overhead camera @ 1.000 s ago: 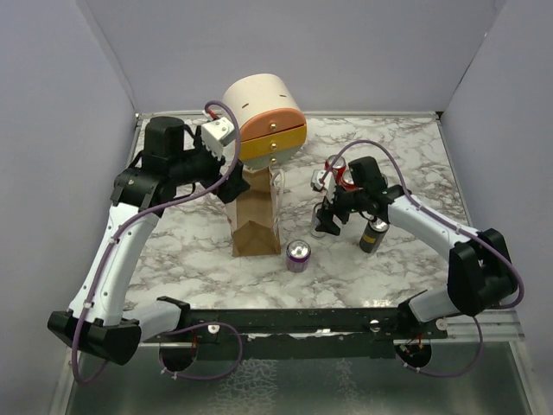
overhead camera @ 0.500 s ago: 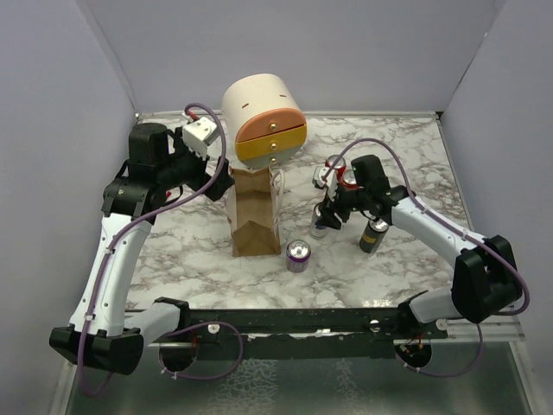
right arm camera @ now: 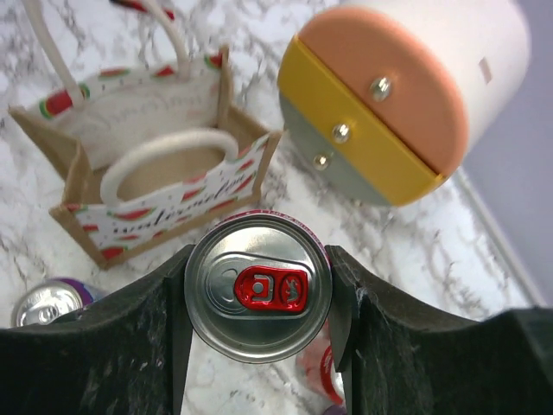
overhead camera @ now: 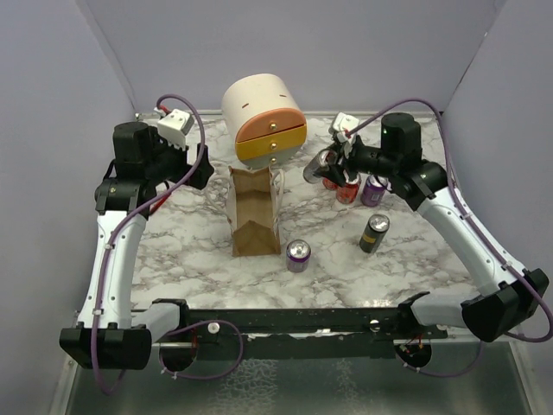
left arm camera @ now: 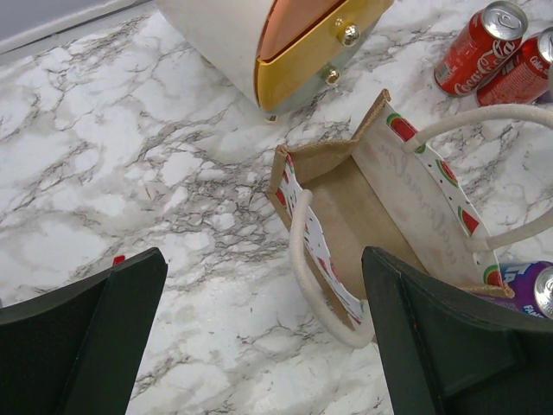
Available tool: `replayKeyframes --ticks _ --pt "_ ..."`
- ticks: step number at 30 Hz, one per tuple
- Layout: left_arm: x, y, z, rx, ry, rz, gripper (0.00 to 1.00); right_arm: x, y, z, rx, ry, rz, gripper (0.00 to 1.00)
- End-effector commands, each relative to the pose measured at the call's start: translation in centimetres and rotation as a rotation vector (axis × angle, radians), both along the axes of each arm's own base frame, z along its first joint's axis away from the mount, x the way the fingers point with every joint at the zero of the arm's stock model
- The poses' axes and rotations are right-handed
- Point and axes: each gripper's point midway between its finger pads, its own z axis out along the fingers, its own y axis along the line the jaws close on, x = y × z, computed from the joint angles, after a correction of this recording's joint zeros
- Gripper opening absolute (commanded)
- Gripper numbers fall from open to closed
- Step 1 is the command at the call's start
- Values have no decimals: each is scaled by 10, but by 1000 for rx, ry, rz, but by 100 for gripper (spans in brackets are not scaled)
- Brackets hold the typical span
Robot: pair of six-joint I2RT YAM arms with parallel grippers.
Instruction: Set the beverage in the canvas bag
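The tan canvas bag [overhead camera: 253, 216] stands open in the middle of the table, its cream handles up; it also shows in the left wrist view [left arm camera: 380, 207] and the right wrist view [right arm camera: 147, 173]. My right gripper [overhead camera: 324, 164] is shut on a silver-topped can with a red tab [right arm camera: 257, 288], held in the air to the right of the bag and above the table. My left gripper [overhead camera: 200, 173] is open and empty, just left of the bag's top; in its wrist view [left arm camera: 263, 346] one handle loop [left arm camera: 302, 259] lies near the right finger.
A cream-and-orange drawer box [overhead camera: 263, 117] stands just behind the bag. A purple can [overhead camera: 298, 255] stands at the bag's front right, a dark can [overhead camera: 374, 233] further right. A red can [overhead camera: 346, 188] and another purple can [overhead camera: 374, 188] stand under the right arm.
My right gripper has lifted the can off the table and carried it up and back. My left gripper has drawn back and left, away from the bag's top.
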Motion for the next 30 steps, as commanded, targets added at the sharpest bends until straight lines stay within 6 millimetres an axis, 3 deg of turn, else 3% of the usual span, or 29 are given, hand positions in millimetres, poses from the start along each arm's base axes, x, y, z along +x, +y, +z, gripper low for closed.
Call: replayKeyframes --ticks 1,9,14,20,25,30 --pt "-3 -1 1 -51 6 16 99 -2 12 71 93 -96 14 1" --pt "-14 -9 -15 -109 14 -1 93 -7 52 123 133 -165 114 1" --pt "-15 -12 -28 -127 32 -8 82 -17 94 127 132 -162 204 1" --pt "-15 -23 -48 -183 107 -47 66 -18 142 104 118 -93 254 1" --pt "-13 -28 -54 -217 128 -56 48 -6 178 55 24 -55 224 1" --pt "-13 -31 -62 -240 147 -65 27 11 193 12 -32 11 192 1"
